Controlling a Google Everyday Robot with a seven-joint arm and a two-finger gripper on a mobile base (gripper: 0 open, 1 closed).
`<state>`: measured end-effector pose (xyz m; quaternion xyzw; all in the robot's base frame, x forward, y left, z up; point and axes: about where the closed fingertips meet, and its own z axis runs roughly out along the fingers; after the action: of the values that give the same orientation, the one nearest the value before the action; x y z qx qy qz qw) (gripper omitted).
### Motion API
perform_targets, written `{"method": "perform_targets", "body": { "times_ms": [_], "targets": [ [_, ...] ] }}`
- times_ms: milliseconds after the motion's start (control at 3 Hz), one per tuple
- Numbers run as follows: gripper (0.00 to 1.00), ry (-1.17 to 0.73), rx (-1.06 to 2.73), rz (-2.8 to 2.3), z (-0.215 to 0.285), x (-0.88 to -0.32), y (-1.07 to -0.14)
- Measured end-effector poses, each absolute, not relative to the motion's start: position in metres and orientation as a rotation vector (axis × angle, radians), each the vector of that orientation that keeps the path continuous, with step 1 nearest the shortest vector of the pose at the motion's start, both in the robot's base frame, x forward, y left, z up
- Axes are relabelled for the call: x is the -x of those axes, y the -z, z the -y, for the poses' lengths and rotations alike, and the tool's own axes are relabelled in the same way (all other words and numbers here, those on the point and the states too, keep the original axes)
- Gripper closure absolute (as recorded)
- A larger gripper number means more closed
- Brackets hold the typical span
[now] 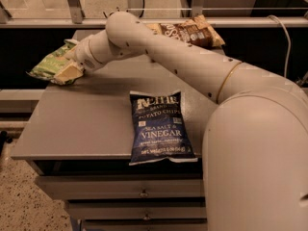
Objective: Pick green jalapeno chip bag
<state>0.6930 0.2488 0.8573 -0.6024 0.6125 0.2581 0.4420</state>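
The green jalapeno chip bag lies behind and left of the blue vinegar bag, at the worktop edge. The end effector rests against it; I cannot tell its grip. Probably light, crinkly and slippery, so pinch the near edge.

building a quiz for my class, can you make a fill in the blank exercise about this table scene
1. The tool is at the green jalapeno chip bag, at the far ____ corner of the table.
2. The Sea Salt & Vinegar bag near the front edge is dark ____.
3. In all, ____ chip bags lie on the table.
Missing words: left; blue; three.
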Motion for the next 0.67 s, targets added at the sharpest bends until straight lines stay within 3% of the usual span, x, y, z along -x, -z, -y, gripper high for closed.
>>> {"method": "perform_targets", "body": {
  "times_ms": [333, 667],
  "targets": [
    [0.92, -0.621, 1.49, -1.524, -0.244, -0.692, -0.86],
    [1.0, -0.595, 1.499, -1.491, -0.241, -0.691, -0.874]
  ]
}}
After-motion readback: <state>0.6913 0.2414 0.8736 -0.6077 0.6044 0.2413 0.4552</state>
